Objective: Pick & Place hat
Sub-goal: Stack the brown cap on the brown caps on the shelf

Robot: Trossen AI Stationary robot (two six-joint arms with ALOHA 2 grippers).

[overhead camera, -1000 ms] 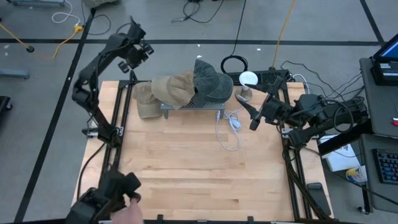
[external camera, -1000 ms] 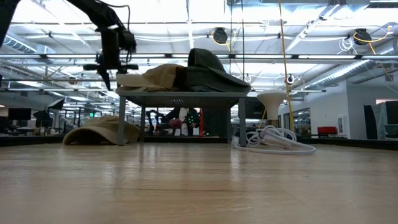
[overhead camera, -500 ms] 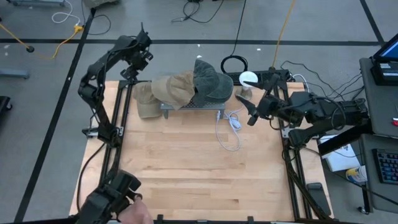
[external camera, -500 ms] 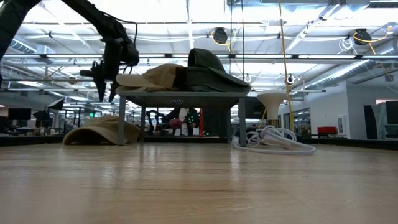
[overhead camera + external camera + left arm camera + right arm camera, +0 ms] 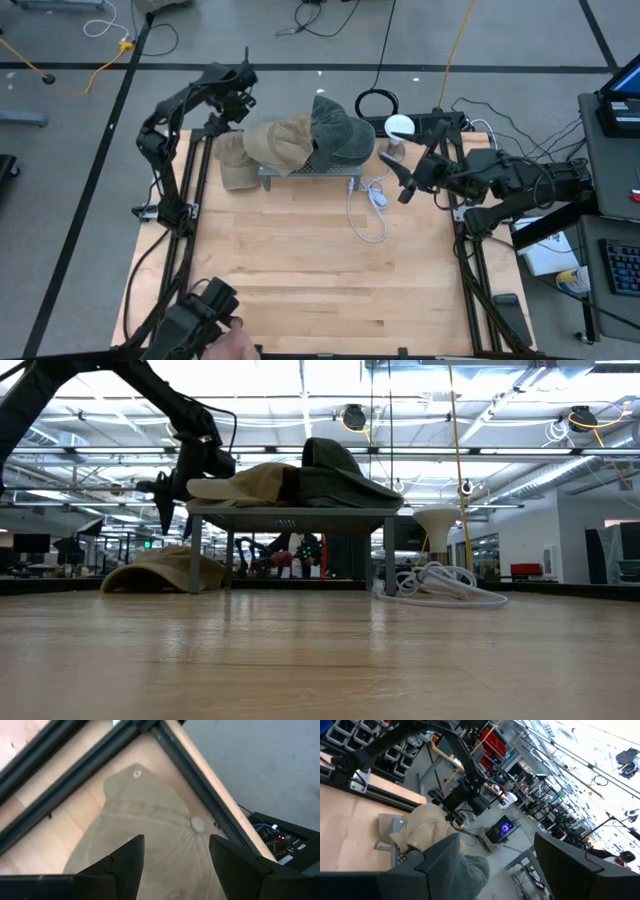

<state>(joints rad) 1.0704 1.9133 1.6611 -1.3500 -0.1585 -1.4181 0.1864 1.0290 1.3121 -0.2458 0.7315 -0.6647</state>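
Note:
A tan hat (image 5: pixel 278 140) and a dark grey-green hat (image 5: pixel 340 128) lie on a small metal rack (image 5: pixel 310 172) at the table's far side. A second tan hat (image 5: pixel 234 168) rests on the table left of the rack, partly under it. My left gripper (image 5: pixel 238 100) hovers open above and to the far left of the hats; in the low view it stands by the upper tan hat's brim (image 5: pixel 205 488), and its wrist view looks down on tan cloth (image 5: pixel 165 820). My right gripper (image 5: pixel 400 183) waits open, right of the rack.
A white cable (image 5: pixel 368 208) lies coiled on the table right of the rack, with a white round-topped object (image 5: pixel 398 128) behind it. Dark frame rails run along the left (image 5: pixel 195 185) and right (image 5: pixel 468 250) table edges. A person's hand (image 5: pixel 225 345) shows at the near edge.
My left gripper has moved nearer the hats on the rack, come down to about brim height, and tipped over. It has stayed open. My right gripper has shifted slightly toward the rack. The hats have not moved.

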